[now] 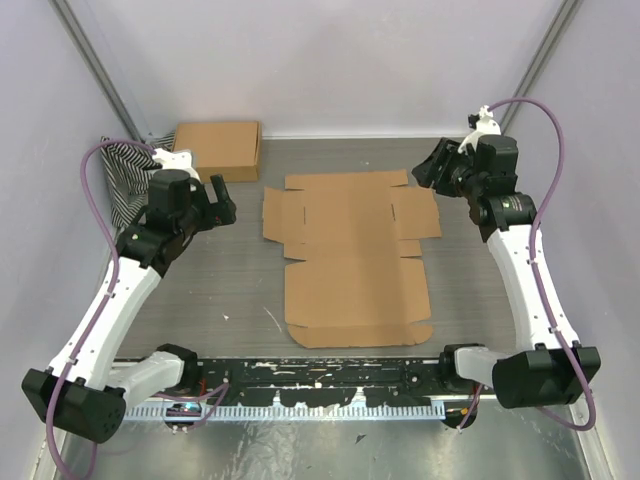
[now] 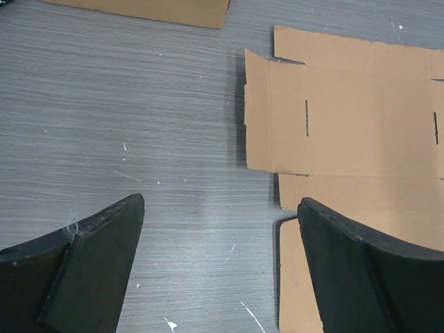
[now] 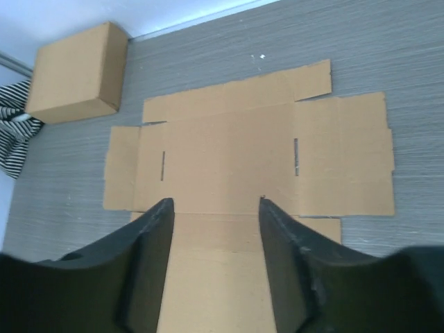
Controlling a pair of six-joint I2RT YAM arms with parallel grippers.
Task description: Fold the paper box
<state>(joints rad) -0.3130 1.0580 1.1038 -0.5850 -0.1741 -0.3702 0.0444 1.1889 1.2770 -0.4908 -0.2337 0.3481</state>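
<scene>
The paper box (image 1: 352, 255) lies flat and unfolded in the middle of the grey table, a brown die-cut sheet with side flaps and slits. It also shows in the left wrist view (image 2: 347, 132) and in the right wrist view (image 3: 250, 156). My left gripper (image 1: 222, 200) hangs open and empty above the table, left of the sheet's left flap; in its own view (image 2: 220, 202) only bare table lies between the fingers. My right gripper (image 1: 428, 168) hangs open and empty above the sheet's far right corner, with the sheet below its fingers in its own view (image 3: 216, 202).
A second, formed brown cardboard box (image 1: 217, 150) stands at the far left, also in the right wrist view (image 3: 76, 73). A black-and-white striped cloth (image 1: 125, 175) lies left of it. Pale walls close the back and sides. A black rail (image 1: 330, 385) runs along the near edge.
</scene>
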